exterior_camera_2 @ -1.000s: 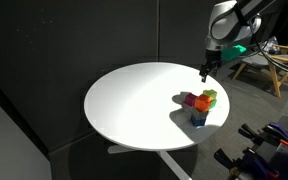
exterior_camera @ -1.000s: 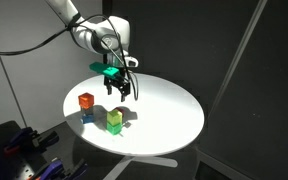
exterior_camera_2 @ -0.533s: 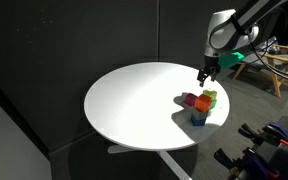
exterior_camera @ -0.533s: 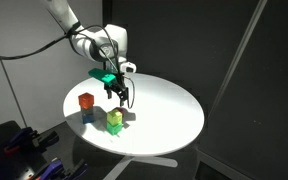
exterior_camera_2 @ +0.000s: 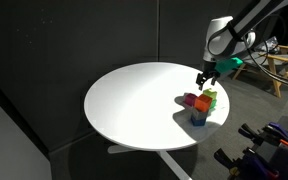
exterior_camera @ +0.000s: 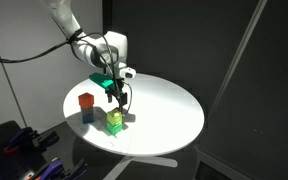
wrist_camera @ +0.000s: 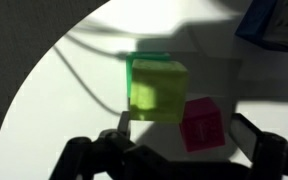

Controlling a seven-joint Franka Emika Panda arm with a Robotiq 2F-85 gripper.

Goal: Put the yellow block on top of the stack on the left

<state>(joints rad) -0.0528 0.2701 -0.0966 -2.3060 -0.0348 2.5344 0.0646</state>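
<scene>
The yellow block sits on a green cube near the table's front, with a pink cube beside it. The stack, an orange-red cube over a dark blue one, stands apart from them; in the wrist view it is at the top right corner. In an exterior view the yellow block, the pink cube and the stack cluster together. My gripper is open and empty, hovering just above the yellow and pink cubes.
The round white table carries only the cubes. Black curtains stand behind it. Clamps lie on a dark bench beside the table. A wooden chair is off to the side.
My gripper has moved down and closer to the yellow and pink cubes. The cubes have not moved.
</scene>
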